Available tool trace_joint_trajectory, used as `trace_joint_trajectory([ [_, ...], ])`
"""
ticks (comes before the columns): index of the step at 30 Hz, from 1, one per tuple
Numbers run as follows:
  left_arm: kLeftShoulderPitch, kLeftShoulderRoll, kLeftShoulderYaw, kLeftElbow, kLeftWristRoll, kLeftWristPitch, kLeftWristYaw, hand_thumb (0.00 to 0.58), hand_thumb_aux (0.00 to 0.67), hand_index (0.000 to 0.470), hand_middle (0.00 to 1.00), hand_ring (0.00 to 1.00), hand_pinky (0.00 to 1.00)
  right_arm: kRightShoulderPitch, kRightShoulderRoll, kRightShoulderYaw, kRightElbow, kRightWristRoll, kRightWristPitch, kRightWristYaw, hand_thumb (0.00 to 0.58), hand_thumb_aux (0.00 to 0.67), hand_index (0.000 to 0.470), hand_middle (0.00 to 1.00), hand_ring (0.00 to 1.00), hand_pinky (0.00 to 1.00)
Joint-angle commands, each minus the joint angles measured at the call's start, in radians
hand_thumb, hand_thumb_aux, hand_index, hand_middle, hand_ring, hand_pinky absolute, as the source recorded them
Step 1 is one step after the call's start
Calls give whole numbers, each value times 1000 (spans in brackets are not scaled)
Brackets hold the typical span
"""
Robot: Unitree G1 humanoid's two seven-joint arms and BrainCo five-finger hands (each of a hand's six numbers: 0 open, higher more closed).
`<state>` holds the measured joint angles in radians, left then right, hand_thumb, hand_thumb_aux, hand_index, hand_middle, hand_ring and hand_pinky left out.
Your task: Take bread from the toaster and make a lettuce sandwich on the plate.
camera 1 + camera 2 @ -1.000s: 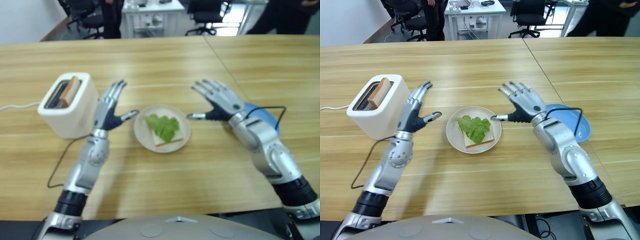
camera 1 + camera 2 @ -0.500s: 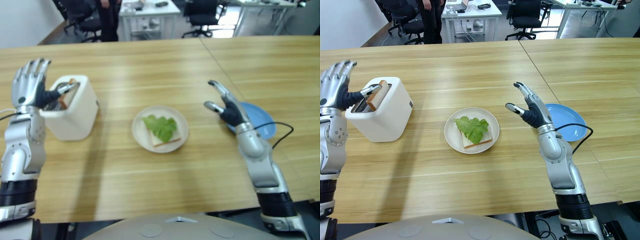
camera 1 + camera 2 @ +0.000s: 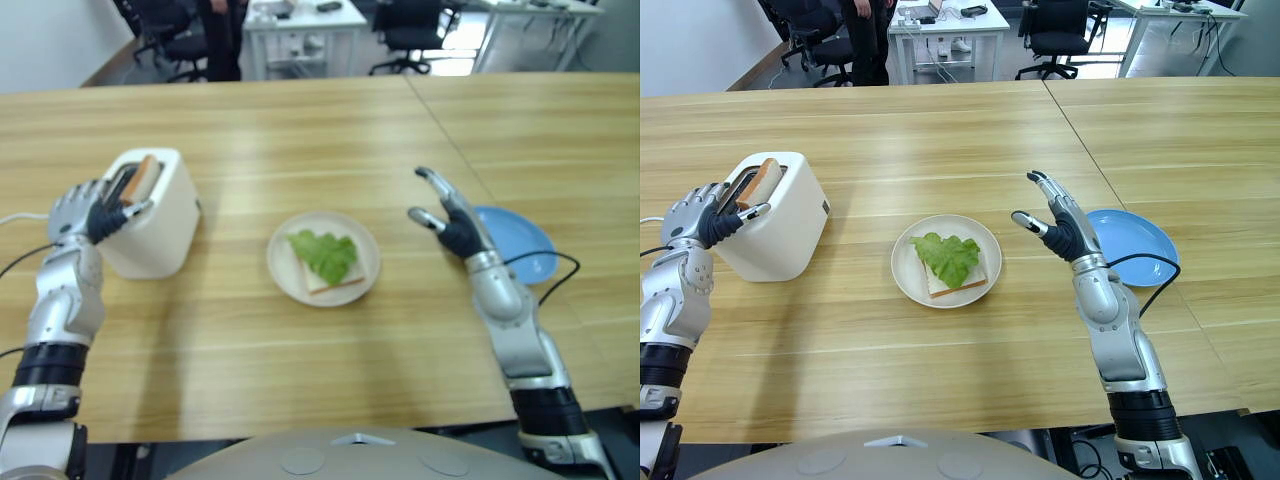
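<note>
View from the head camera over a wooden table. At far left stands a white toaster, upright, with one slice of bread standing in its slot, its upper edge raised above the top. A white cord lies on the table left of the toaster.

The left robot hand is at the toaster's left side, level with its upper part and touching or almost touching the housing; it is reaching for the slice. This robot hand is released.

At centre lies a round cream plate. It carries a second slice of bread, lying flat, with a leaf of lettuce on top; the leaf covers most of the slice, leaving its near right edge bare.

The right robot hand is held above the table just right of the cream plate, released, fingers spread and pointing away to the far left, grasping nothing. It sits between the cream plate and a blue plate lying flat farther right. A black cable crosses the blue plate's near rim.
</note>
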<state>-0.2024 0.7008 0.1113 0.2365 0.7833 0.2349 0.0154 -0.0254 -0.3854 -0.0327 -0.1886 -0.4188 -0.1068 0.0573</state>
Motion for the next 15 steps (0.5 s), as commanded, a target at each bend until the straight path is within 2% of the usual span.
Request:
trace_joint_trajectory([
  [1,-4,4,0,-11,-26,-2,41,580,670,460,0,0,0,12,-10,6,14,-16,-5,-6,0,0,0,0,0,0],
  [2,-2,4,3,-25,-33,-8,52,580,670,460,0,0,0,13,-13,7,15,-21,-4,-8,0,0,0,0,0,0],
  [4,2,3,5,-52,-41,-17,74,580,670,460,1000,1000,1000,16,-16,8,15,-32,-4,-13,0,0,0,0,0,0],
  [11,34,-19,33,-224,-52,-91,211,580,670,460,1000,1000,1000,18,-19,14,23,-50,-4,-25,0,0,0,0,0,0],
  [15,58,-54,130,-412,-124,-193,313,580,670,460,1000,1000,1000,20,-20,17,27,-59,-3,-29,0,0,0,0,0,0],
])
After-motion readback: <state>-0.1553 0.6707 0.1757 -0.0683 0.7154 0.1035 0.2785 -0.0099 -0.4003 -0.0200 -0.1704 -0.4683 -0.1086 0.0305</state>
